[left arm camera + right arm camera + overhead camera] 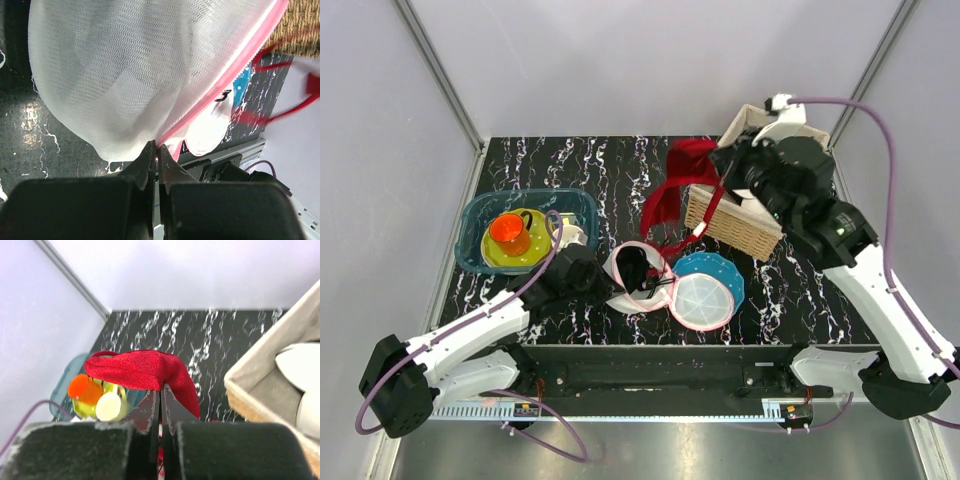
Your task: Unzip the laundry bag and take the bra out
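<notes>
Laundry bag lies unzipped on the table, just in front of the wicker basket and a little to its left. Its two mesh halves are spread apart; the half nearer the basket lies flat on a blue plate; the half farther from the basket is propped up, with something dark inside that I cannot identify. The pink zipper rim curves along the open edge.

The left pincer is at the side of the laundry bag away from the basket; in the left wrist view its fingers are clenched together on a fold of the white mesh.

The bra hangs in the air beside the basket's left end, red cloth draping down; a thin red strap trails from it toward the open bag. The right pincer is above the basket's left end; in the right wrist view it is clamped on the bra's red fabric, the fingers pressed close.

A white item lies inside the basket. Well to the left of the basket stands a blue tub holding an orange cup; a white cup is at the tub's side nearest the basket.
</notes>
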